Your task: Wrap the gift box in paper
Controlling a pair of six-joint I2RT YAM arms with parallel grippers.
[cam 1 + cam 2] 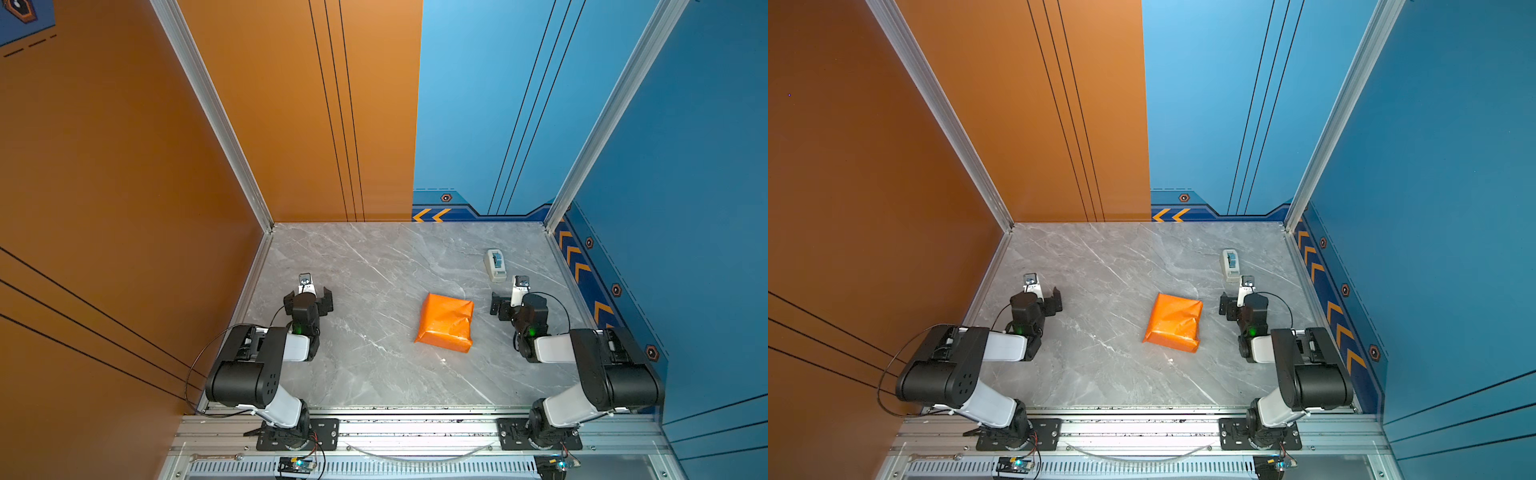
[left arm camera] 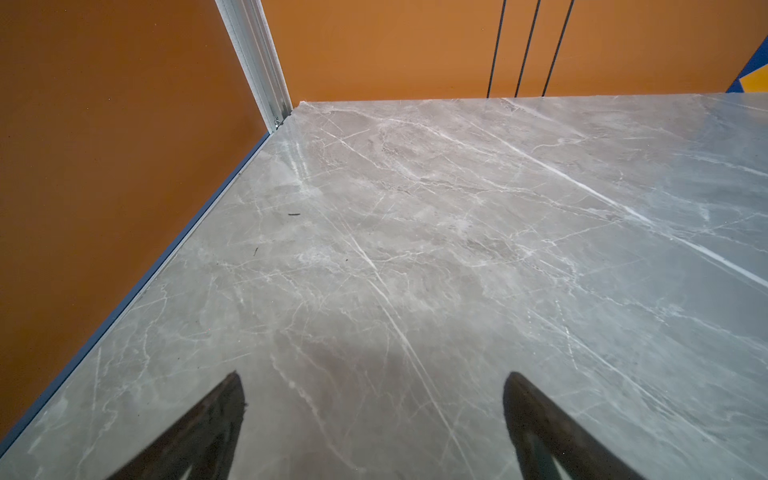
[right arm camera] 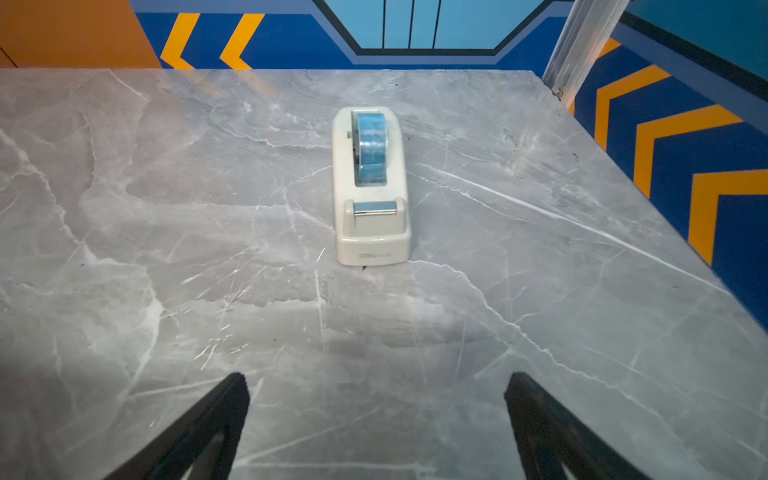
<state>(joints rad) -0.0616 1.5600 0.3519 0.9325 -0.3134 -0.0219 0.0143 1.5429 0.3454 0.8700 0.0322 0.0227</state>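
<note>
The work surface is a grey marble-pattern table [image 1: 365, 266], walled on three sides. In both top views the paper [image 1: 444, 322] lies on it right of centre as a closed, creased, glossy orange parcel, skewed to the table edges. A white-grey tape dispenser [image 3: 371, 187] with a blue roll stands near the far right corner, apart from the parcel. A small white scrap [image 1: 443, 360] lies near the parcel's front edge.
</note>
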